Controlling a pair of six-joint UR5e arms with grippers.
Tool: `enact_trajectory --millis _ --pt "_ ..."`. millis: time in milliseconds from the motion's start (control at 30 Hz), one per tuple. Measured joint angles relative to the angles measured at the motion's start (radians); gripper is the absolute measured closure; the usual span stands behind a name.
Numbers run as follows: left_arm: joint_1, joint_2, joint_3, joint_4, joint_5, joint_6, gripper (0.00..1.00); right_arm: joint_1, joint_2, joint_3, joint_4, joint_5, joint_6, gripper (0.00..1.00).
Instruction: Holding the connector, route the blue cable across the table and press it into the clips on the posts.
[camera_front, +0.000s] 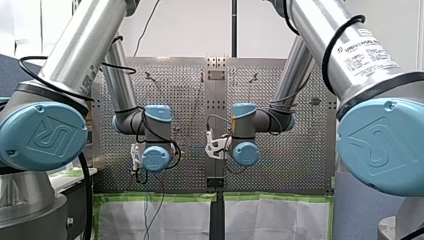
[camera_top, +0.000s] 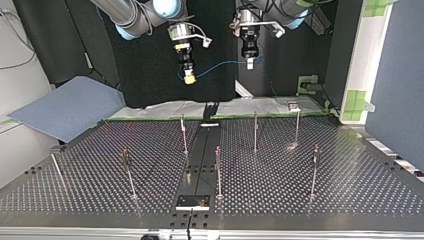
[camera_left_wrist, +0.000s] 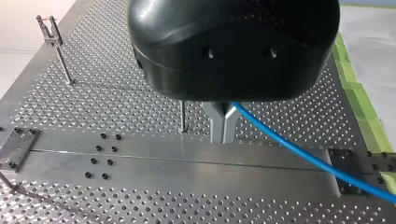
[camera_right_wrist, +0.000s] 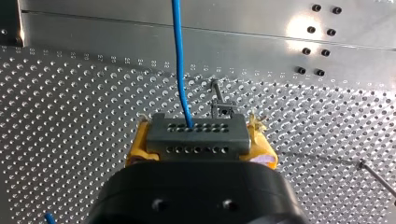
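Note:
Both arms hang above the perforated table. In the top view my right gripper, with yellow pads, is at centre left and my left gripper at centre right, the blue cable sagging between them. In the right wrist view my right gripper is shut on a grey connector, and the cable runs out of its face. My left gripper has its metal fingers shut on the cable, which trails off beside it. Several thin posts with clips stand on the table below.
A post with a clip stands just ahead of the connector, and another post beside my left fingers. A plain centre strip splits the table. A blue-grey mat lies at the top view's left, and green-taped white sheeting behind the table.

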Motion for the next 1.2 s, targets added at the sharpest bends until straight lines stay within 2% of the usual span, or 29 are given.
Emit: enact_trajectory --millis 633,800,1033,1200 --pt "0.0 0.0 0.0 0.0 0.0 0.0 1.0 0.0 0.0 0.0 0.0 0.0 0.0 1.0" --pt "0.0 -0.019 0.0 -0.005 0.005 0.002 1.0 0.002 0.004 -0.004 0.004 0.0 -0.002 1.0" --pt "0.0 -0.039 0.0 -0.006 0.006 0.003 1.0 0.004 0.059 -0.012 0.047 0.002 -0.004 1.0" --pt "0.0 -0.04 0.0 -0.006 0.006 0.003 1.0 0.005 0.106 -0.012 0.053 0.002 -0.005 1.0"
